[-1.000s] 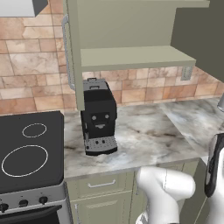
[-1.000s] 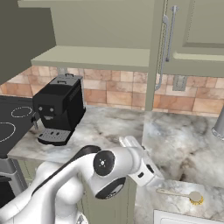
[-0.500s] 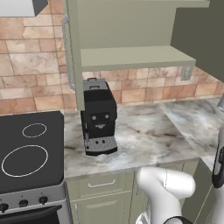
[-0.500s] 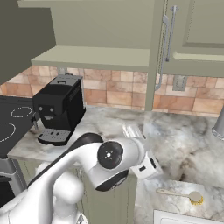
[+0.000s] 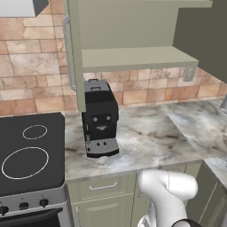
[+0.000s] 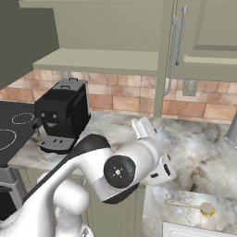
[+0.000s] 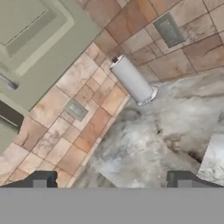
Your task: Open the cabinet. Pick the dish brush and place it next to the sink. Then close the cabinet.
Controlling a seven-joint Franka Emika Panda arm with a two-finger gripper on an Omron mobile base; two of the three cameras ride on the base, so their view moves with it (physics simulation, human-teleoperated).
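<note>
Marbled worktop (image 5: 146,133) runs along a brick-tile backsplash (image 5: 26,75), with sage-green drawer fronts (image 5: 102,188) below it. Cabinet (image 5: 133,40) is open: left door (image 5: 73,53) stands edge-on to the left base view, with its silver bar handle (image 5: 66,48) on the outer face. Right door (image 6: 203,39) is seen in the right base view with its own long bar handle (image 6: 175,46). One plain shelf (image 5: 137,57) inside, bare where visible.

Black coffee machine (image 5: 99,117) sits upright on the worktop under the left end of the cabinet, just beside the black cooktop (image 5: 29,153). Wall outlet (image 6: 190,87) is on the backsplash under the right door.

Dish brush (image 6: 192,206) lies flat on the worktop at the lower right of the right base view, wooden handle pointing left, yellow bristle head at the right. It's just above a white rim at the frame's bottom edge, can't tell what that rim is.

Pincer (image 7: 112,180) is spread fully wide with nothing between the tips. It looks down on bare marble, with a silver cylinder (image 7: 132,81) standing against the backsplash ahead of it. Arm (image 6: 125,169) is raised and reaches out over the worktop.
</note>
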